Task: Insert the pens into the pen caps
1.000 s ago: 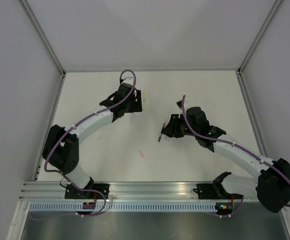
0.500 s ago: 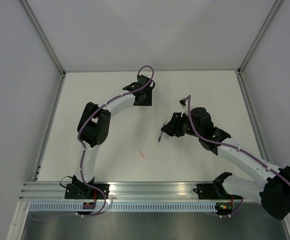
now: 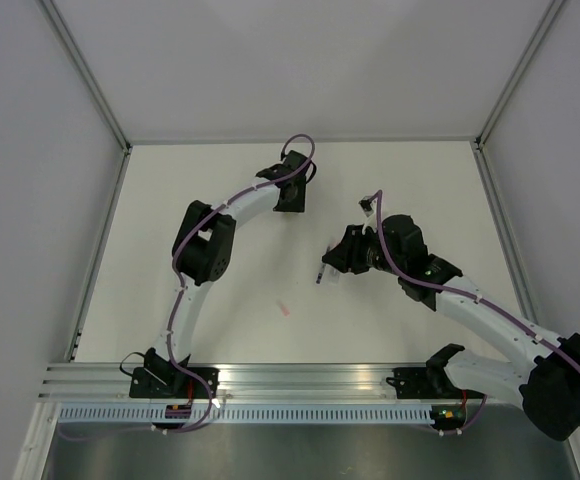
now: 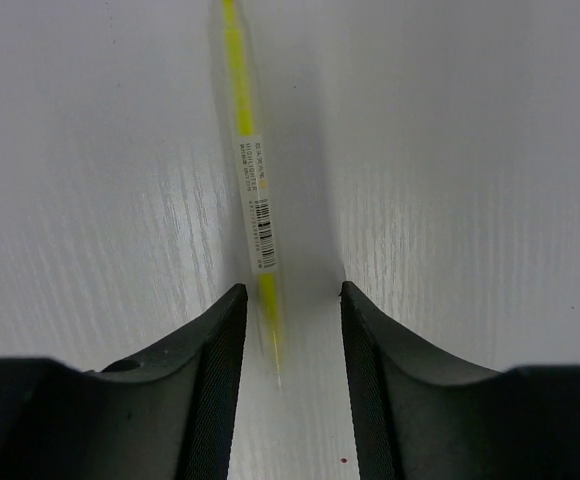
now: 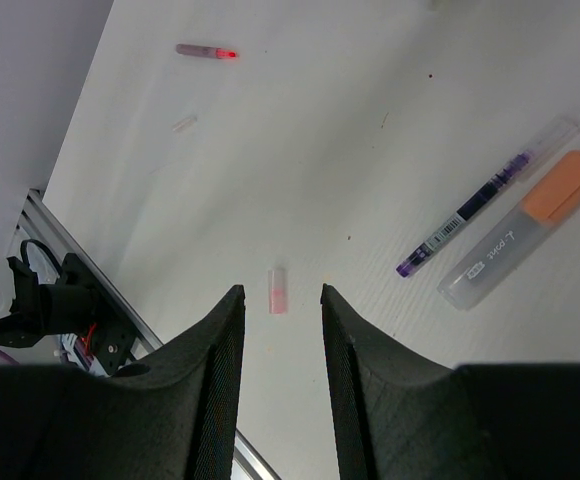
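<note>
**A:** What is the left end effector (image 4: pixel 292 290) doing?

**B:** It is down low over the table (image 4: pixel 470 150), out toward the far side. Its fingers stand on either side of the near end of the yellow pen (image 4: pixel 257 210). The pen lies flat and runs straight away from the wrist camera, with a printed label around its middle.

**A:** Is it gripped?

**B:** No. The gap is fairly narrow but wider than the pen, and bare table shows on both sides. The pen sits nearer the finger on the left of that view.

**A:** Where is a cap?

**B:** The pink cap (image 5: pixel 277 291) lies alone on the table, well apart from the yellow pen and nearer the bases. In the right wrist view it shows in the gap between the fingers, on the table below them.

**A:** So the right end effector (image 5: pixel 280 288) has it?

**B:** No. It hovers above the table about half open, with nothing between its fingers.

**A:** And further right?

**B:** The purple pen (image 5: pixel 480 205) and the grey pen (image 5: pixel 495 258), which has an orange end, lie flat just beside each other and almost parallel. The purple one is on the left of the pair in that view. Both are apart from the cap.
</note>
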You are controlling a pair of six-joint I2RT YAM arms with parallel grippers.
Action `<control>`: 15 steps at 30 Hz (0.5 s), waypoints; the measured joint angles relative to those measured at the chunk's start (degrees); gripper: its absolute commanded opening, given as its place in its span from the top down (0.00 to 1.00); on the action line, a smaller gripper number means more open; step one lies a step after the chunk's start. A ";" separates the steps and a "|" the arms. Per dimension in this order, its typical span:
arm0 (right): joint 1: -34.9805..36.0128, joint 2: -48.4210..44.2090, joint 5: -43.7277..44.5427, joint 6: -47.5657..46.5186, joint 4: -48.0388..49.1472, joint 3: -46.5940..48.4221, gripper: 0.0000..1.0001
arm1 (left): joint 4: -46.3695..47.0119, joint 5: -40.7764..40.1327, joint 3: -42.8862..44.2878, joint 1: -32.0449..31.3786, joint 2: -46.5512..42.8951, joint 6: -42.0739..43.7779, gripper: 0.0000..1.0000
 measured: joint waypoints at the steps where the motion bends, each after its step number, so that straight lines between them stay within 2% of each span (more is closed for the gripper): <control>1: 0.00 -0.11 0.00 0.00 0.00 0.00 0.59 | -0.11 -0.17 0.35 0.00 0.31 0.02 0.55; 11: 0.00 -0.96 -0.02 0.00 -0.02 -0.02 0.59 | -1.97 -0.55 1.86 0.55 1.07 0.26 0.76; 15: 0.00 -0.96 0.00 -0.02 0.00 -0.02 0.58 | -3.34 -0.85 2.01 0.81 1.07 0.33 0.97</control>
